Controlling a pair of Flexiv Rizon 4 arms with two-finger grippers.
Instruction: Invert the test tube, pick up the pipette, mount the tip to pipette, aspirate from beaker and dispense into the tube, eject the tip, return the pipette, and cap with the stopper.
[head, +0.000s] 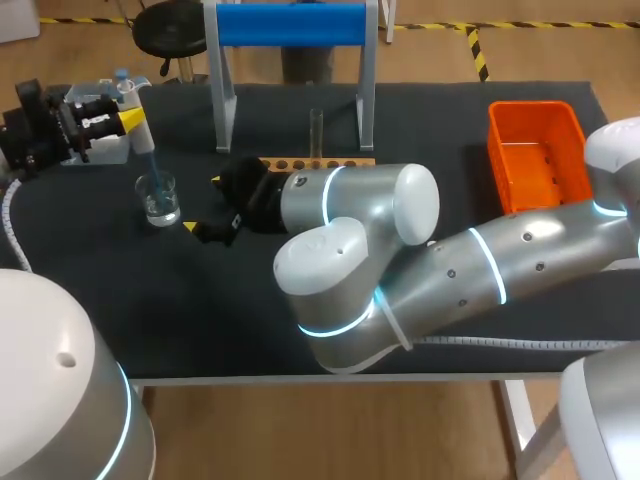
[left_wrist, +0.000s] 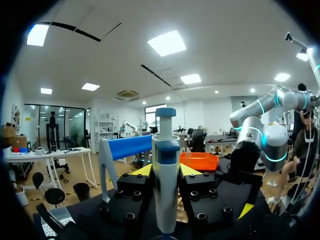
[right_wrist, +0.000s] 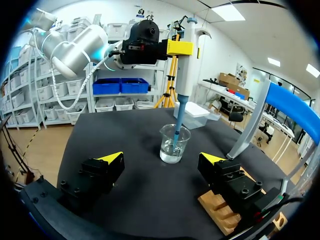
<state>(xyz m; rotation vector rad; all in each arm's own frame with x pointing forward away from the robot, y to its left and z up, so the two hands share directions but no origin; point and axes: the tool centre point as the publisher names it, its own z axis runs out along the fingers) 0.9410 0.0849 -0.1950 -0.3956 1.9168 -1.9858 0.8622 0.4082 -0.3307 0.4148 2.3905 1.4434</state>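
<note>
As seen from the head camera, upper left of the frame: the left gripper (head: 133, 122), fingers closed from two sides on the pipette (head: 147, 157). Holds it upright, blue tip (right_wrist: 177, 122) down inside the beaker (head: 158, 200), dipped into a little clear liquid at the bottom of the glass. Close behind, at the table's far left: a clear box (head: 105, 150).

Left of centre: the right gripper (head: 203, 203), near the beaker but apart from it, fingers (right_wrist: 102, 172) spread wide and holding nothing. Enters from the right of the frame on a silver arm (head: 480, 270) lying across the middle of the table.

Upper middle: the test tube (head: 316, 128), upright in a wooden rack (head: 335, 162), well apart from both grippers. Behind the rack, a stand with a blue bar (head: 290, 25). Upper right: an orange bin (head: 537, 155).

From the left wrist camera: pipette body pinched between the two black finger blocks (left_wrist: 132, 192), plunger end up.

From the right wrist camera: beaker straight ahead of the wide-open fingers, touching neither; rack just beside one finger.
</note>
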